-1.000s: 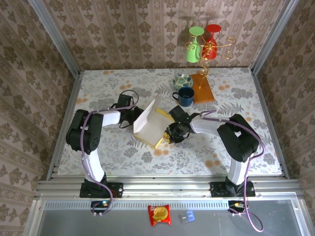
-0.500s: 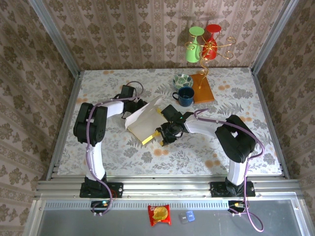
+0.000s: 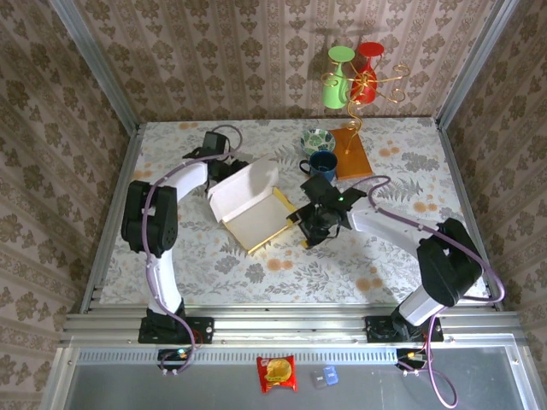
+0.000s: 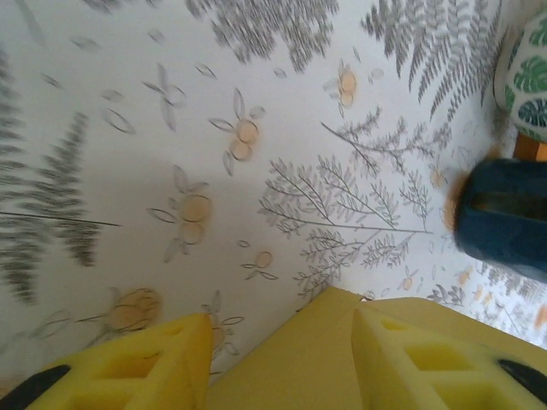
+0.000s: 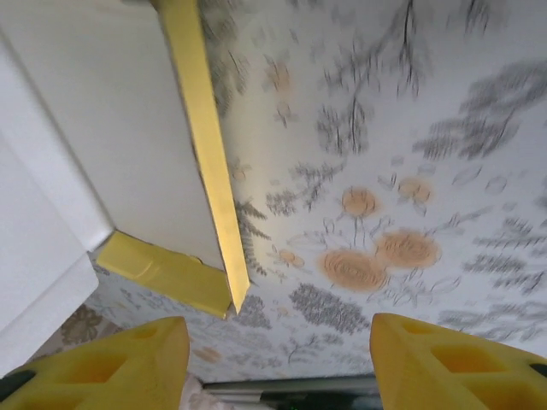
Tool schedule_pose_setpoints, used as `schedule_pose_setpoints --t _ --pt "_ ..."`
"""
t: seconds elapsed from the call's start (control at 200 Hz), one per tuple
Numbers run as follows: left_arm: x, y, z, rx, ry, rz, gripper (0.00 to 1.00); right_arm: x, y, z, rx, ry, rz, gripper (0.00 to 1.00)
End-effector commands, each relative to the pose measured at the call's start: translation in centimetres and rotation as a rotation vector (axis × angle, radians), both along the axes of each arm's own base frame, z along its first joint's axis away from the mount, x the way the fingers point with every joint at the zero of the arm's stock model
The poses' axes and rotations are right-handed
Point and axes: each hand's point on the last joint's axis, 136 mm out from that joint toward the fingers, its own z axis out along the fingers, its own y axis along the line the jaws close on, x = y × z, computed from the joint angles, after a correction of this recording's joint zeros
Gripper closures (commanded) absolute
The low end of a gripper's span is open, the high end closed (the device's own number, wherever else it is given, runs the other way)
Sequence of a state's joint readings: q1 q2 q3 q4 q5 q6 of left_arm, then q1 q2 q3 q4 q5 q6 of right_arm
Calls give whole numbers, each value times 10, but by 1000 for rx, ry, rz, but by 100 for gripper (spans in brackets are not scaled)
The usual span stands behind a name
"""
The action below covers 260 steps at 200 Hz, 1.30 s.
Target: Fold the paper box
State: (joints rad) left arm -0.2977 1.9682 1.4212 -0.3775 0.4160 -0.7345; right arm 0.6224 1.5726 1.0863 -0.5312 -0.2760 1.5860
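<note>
The paper box (image 3: 249, 212) lies opened on the table, whitish inside facing up, its far panel tilted up and a yellow side flap at its right. My left gripper (image 3: 242, 169) hovers at the box's far edge. In the left wrist view the gripper (image 4: 280, 329) is open, and a yellow corner of the box (image 4: 308, 363) pokes up between the fingers with a gap on the left side. My right gripper (image 3: 309, 229) sits just right of the box. In the right wrist view that gripper (image 5: 278, 342) is partly open and empty, with the box (image 5: 102, 128) to its upper left.
A blue mug (image 3: 323, 166) and a patterned bowl (image 3: 317, 139) stand close behind the box, beside an orange-brown wooden board (image 3: 352, 154) with a wire stand holding green and red cups (image 3: 355, 81). The mug (image 4: 504, 218) is near my left gripper.
The box has dropped from steeply tilted to lying flatter. Both grippers have opened and let go. The right gripper rose, and the left gripper moved toward the far side.
</note>
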Motion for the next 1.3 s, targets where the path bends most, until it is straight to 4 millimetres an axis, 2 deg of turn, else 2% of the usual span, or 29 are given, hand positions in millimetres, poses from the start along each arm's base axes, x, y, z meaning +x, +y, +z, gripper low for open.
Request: schedule_pose_setpoints --t 0.0,0.04,0.115,0.165,0.225,0.36,0.415,0.49,0.55,0.69,0.845,0.99,1.18,1.295 --pt "4 34 41 155 -79 39 51 36 -26 26 -146 -288 228 43" --pt "4 44 52 194 -97 55 51 51 -31 39 -179 -386 330 43" --pt "-1 60 75 258 -136 74 51 82 -24 71 -208 -628 563 43" --pt "-9 72 88 319 -151 86 51 94 -22 89 -258 -750 713 42" --pt "-22 88 102 393 -156 107 51 103 -12 101 -298 -877 907 41" --pt "-57 110 129 478 -197 137 51 125 2 103 -413 -1040 1202 41" --pt "-75 115 136 502 -217 134 51 139 5 100 -458 -1068 1265 41" --pt "-98 121 143 533 -236 124 51 150 13 95 -422 -1069 1334 40" --pt "-116 121 142 533 -238 92 50 159 21 90 -395 -1064 1371 38" --pt "-153 121 126 512 -186 9 50 177 31 67 -375 -1030 1435 34" --pt "-174 123 106 494 -176 -58 51 187 39 54 -375 -1090 1455 31" --pt "-170 122 93 455 -175 -83 51 200 45 46 -356 -1101 1452 31" --pt "-151 123 77 411 -156 -76 49 210 57 43 -306 -1122 1455 33" --pt "-139 116 75 389 -175 -105 48 214 62 45 -274 -1137 1439 37"
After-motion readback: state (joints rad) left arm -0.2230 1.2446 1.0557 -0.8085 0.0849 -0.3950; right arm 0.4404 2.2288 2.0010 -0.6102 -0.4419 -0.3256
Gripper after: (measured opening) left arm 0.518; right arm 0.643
